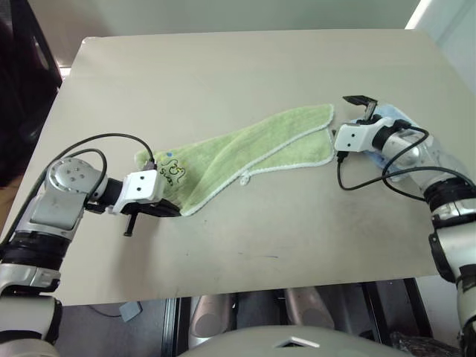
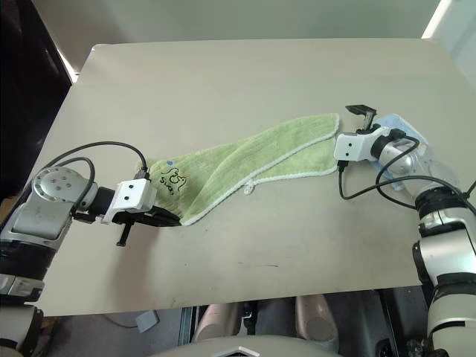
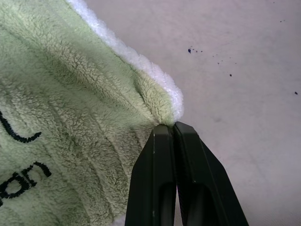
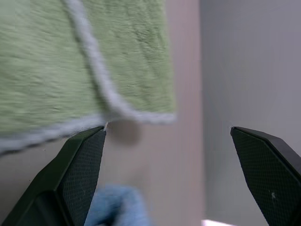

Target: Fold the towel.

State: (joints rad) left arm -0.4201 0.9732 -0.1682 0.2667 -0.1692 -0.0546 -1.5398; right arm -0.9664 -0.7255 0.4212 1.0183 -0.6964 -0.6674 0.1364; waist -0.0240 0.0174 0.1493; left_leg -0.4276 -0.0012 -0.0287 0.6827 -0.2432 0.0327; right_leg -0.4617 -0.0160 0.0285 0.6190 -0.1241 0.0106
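On table [image 1: 245, 67]: one towel [image 1: 245, 152], left gripper [image 3: 174, 125] pinching its corner; right gripper [image 4: 168, 134] spread wide; one blue cloth [image 4: 117, 205].

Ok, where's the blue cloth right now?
In the left eye view the blue cloth lies on the table's right side, under the right gripper, beside the towel's right end.

My towel [image 1: 245, 152] is light green, white-edged, with a dark printed drawing; beige table [image 1: 223, 74]; light blue cloth [image 2: 394, 123].
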